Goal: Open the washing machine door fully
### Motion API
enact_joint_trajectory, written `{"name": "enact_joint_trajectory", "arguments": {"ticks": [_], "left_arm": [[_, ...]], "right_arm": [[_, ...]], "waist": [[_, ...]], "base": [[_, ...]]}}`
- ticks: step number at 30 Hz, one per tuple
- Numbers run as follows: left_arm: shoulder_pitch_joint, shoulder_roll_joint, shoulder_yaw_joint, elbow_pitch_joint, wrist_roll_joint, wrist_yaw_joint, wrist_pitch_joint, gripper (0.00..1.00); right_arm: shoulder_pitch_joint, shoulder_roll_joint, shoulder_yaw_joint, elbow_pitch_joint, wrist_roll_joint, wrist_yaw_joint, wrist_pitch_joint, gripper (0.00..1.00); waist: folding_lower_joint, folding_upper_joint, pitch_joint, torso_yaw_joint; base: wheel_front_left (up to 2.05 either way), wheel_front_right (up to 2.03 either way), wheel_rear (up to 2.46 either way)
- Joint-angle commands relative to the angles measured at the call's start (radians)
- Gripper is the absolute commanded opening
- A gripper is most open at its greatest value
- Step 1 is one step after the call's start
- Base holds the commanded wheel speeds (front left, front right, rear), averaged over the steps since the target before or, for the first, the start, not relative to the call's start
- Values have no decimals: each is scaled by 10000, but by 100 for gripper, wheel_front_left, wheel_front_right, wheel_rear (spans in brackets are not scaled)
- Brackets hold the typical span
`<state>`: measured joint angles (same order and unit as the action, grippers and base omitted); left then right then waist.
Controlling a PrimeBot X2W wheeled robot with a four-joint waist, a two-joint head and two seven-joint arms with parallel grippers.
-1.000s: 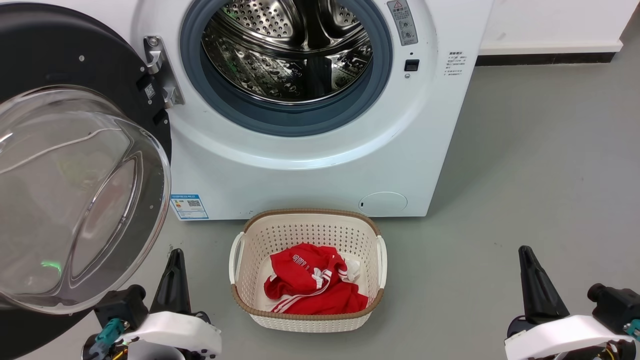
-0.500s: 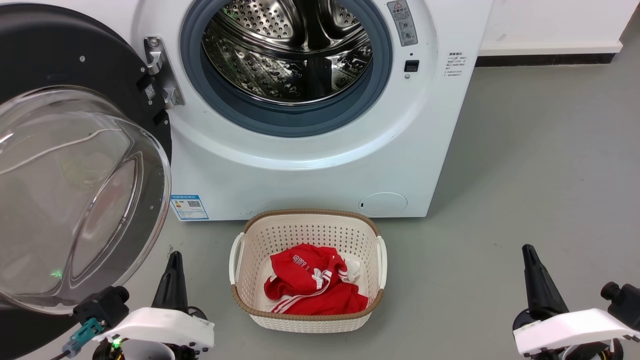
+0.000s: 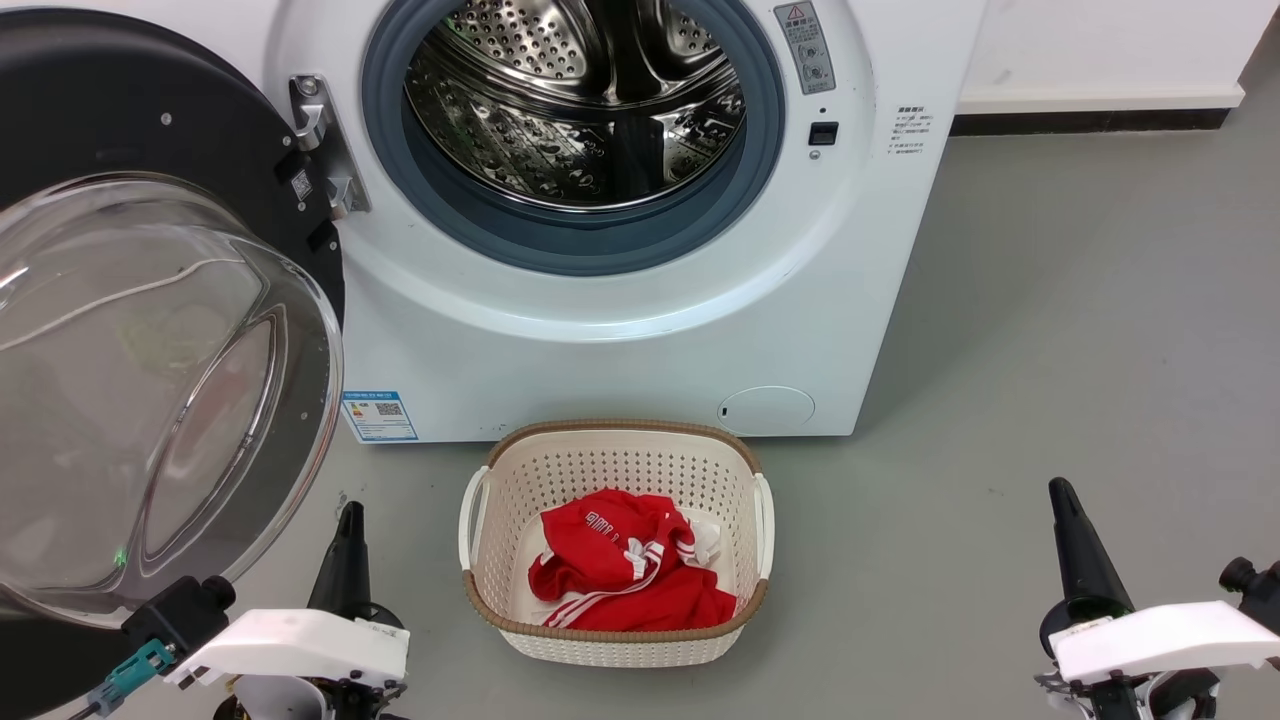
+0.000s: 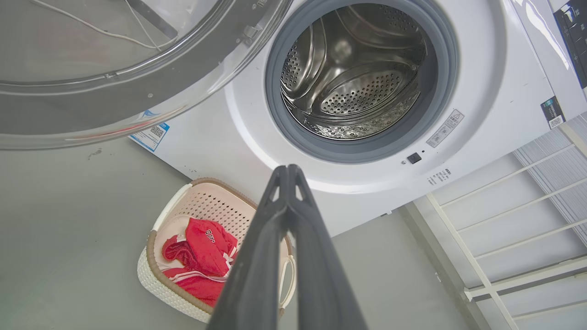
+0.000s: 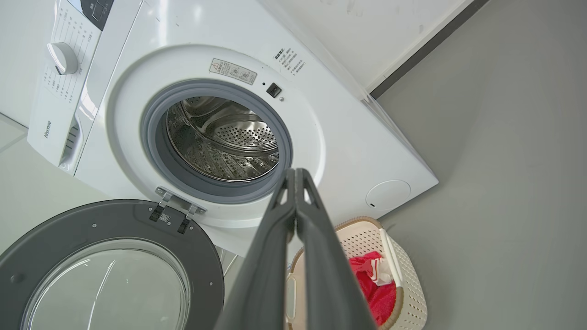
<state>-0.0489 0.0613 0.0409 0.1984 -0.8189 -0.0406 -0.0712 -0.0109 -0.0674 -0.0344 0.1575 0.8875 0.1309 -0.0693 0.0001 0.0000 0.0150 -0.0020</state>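
Observation:
The washing machine door (image 3: 150, 100) stands swung wide to the left on its hinge (image 3: 320, 150), its clear glass bowl (image 3: 130, 400) bulging toward me. The steel drum (image 3: 580, 100) is exposed. My left gripper (image 3: 350, 512) is low on the left, below the door's lower edge and apart from it, fingers shut on nothing. My right gripper (image 3: 1060, 490) is low on the right over the floor, also shut and empty. In the left wrist view the gripper (image 4: 287, 168) has the door (image 4: 114, 105) to its upper left. In the right wrist view the gripper (image 5: 296, 172) has the door (image 5: 105, 275) to its lower left.
A cream laundry basket (image 3: 480, 600) holding a red garment (image 3: 620, 575) sits on the grey floor in front of the machine, between my two arms. A small round white flap (image 3: 765, 408) marks the machine's lower right. A white rack (image 4: 504, 229) stands beside the machine.
Both grippers have turned, mostly in place. The door and basket have not moved.

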Motion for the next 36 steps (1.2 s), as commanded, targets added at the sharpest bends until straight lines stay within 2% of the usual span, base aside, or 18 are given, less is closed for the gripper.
{"name": "enact_joint_trajectory", "arguments": {"ticks": [1,20,36], "left_arm": [[-273,16,66,-76,-360,-65,79,0],[-402,-23,278,92,-2718,-337,639,0],[-489,-51,431,209,-4300,-523,1024,0]], "right_arm": [[-264,-80,-38,-59,340,0,58,0],[-498,-91,-161,223,2583,0,523,0],[-661,-83,-268,418,4080,0,862,0]], "waist": [[0,0,-2,1],[0,0,-31,5],[0,0,-53,9]], "base": [[0,0,0],[0,0,0],[0,0,0]]}}
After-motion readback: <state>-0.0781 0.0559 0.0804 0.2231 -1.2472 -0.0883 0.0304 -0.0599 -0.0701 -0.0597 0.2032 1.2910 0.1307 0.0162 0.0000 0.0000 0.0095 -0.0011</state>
